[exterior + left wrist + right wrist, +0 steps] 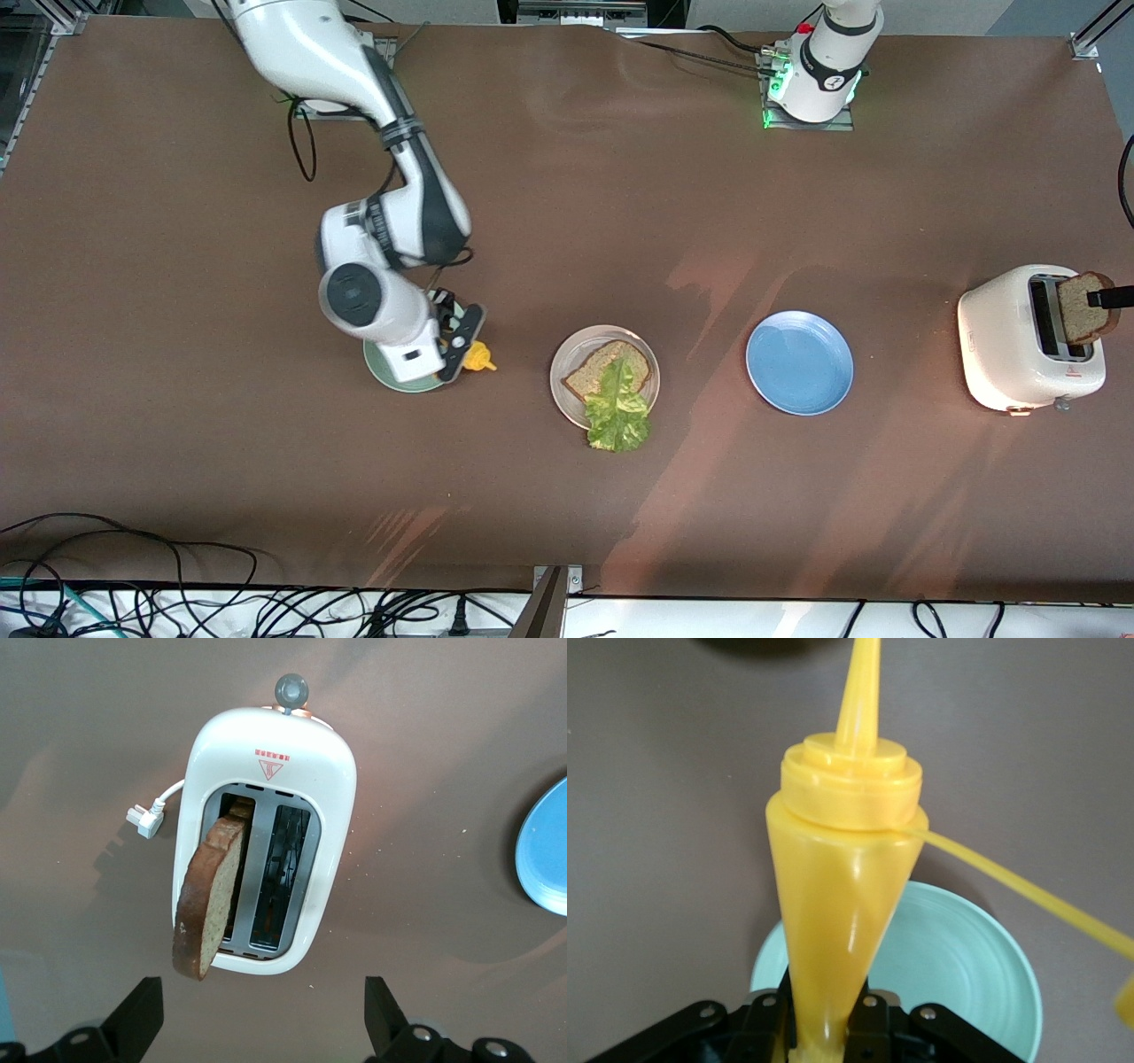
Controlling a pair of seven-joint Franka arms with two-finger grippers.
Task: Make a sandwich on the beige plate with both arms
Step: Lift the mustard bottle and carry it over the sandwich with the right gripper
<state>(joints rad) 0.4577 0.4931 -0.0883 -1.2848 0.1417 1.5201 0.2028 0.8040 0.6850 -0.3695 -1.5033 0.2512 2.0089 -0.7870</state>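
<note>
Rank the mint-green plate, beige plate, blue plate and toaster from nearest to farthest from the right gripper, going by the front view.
From the right gripper, holding the yellow bottle:
1. Mint-green plate, directly beneath.
2. Beige plate, mid-table.
3. Blue plate, toward the left arm's end.
4. Toaster, at that end.

Even, diffuse overhead light is washing the brown bench [567, 221], with paler reddish streaks of reflected glare running diagonally across it beside the beige plate [562, 383] and the blue plate [799, 361]. A soft shadow is falling around the blue plate and stretching toward the toaster. The white toaster [1019, 341] is glowing brightly, close to overexposed, and a green indicator light is shining at the left arm's base [780, 89]. In the right wrist view the yellow bottle [842, 886] is showing soft highlights, its nozzle slightly blurred. In the left wrist view the toaster is casting a faint shadow, its plug [142, 819] sharply rendered.
</note>
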